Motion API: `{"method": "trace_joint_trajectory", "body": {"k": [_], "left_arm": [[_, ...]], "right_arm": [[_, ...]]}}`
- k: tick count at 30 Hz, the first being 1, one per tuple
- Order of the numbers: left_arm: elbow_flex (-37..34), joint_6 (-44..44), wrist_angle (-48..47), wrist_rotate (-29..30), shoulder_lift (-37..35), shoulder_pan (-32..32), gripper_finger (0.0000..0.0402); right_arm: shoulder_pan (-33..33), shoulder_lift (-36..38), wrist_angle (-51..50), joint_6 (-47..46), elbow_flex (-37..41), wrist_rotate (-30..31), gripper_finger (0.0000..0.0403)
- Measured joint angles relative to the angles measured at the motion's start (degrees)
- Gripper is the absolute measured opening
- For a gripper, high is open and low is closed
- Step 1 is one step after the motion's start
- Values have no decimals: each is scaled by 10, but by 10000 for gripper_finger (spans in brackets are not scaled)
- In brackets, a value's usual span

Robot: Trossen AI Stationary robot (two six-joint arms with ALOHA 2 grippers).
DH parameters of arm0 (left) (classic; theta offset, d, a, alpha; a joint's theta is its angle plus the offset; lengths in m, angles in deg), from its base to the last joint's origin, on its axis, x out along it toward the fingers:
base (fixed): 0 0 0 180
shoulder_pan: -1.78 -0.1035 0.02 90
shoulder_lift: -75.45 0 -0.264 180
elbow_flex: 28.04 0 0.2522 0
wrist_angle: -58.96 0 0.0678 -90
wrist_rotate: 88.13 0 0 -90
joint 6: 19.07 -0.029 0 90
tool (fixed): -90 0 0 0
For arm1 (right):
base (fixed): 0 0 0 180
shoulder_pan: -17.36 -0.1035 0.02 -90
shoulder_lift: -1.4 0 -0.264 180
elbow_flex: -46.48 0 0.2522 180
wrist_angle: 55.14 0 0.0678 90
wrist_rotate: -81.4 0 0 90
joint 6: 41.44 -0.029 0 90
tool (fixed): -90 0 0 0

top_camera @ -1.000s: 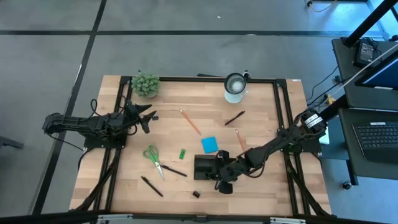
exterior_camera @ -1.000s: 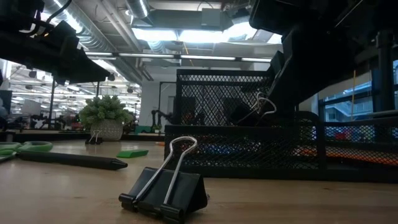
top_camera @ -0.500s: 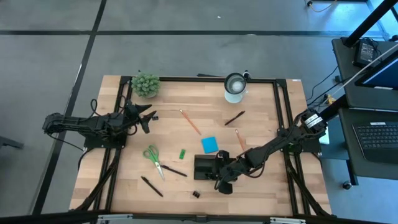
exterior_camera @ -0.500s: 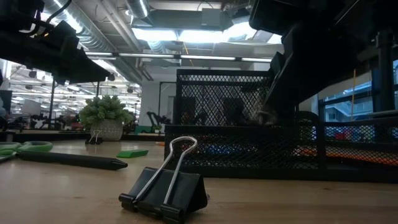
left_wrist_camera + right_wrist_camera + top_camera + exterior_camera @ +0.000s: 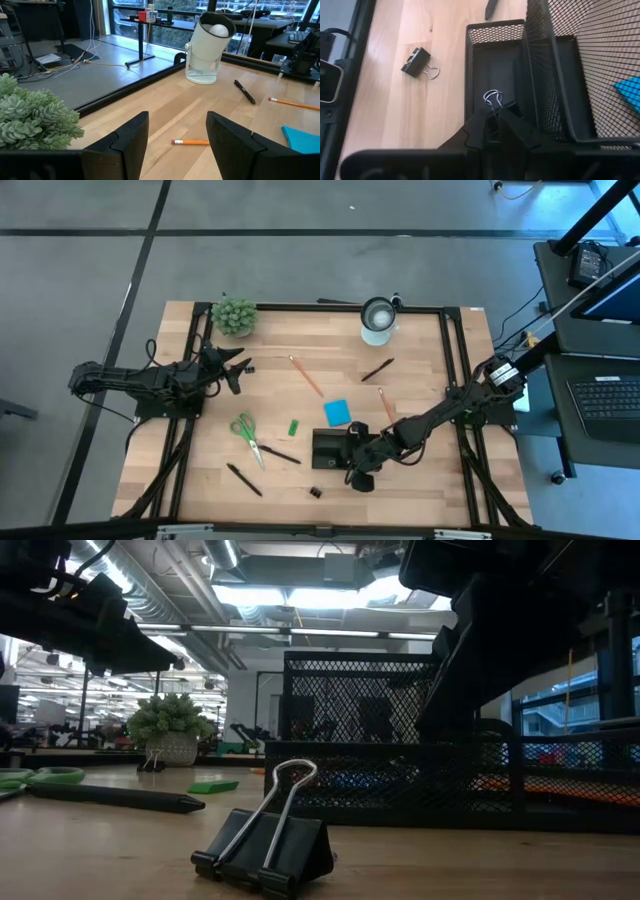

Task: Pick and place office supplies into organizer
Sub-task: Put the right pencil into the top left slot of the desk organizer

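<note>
my right gripper (image 5: 494,127) sits over the black mesh organizer (image 5: 555,75), jaws letting go of a black binder clip (image 5: 493,102), its wire loops showing just past my fingertips, inside the low front compartment. a second binder clip (image 5: 417,63) lies on the wood beside the organizer. farther off, my left gripper (image 5: 175,135) waits spread and empty near a pencil (image 5: 190,142).

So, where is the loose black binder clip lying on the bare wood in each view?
High view: binder clip low in the picture, just below the mesh organizer.
Low view: in the foreground, in front of the organizer.
Right wrist view: on the wood, outside the organizer's wall.
Left wrist view: not in it.
Shared landmark: the organizer.
</note>
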State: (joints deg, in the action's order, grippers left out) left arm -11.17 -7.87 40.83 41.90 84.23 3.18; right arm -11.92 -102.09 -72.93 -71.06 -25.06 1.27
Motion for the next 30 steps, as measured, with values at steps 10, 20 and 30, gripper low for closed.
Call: {"method": "trace_joint_trajectory", "body": {"k": [10,20,30], "left_arm": [[0,0,0,-11,0,0,194],[0,25,0,-16,0,0,194],[0,60,0,-54,2,0,194]], "right_arm": [[-2,20,-19,33,-36,-49,53],[-3,120,-168,27,-41,1,53],[14,285,-473,-333,-42,122,53]]}}
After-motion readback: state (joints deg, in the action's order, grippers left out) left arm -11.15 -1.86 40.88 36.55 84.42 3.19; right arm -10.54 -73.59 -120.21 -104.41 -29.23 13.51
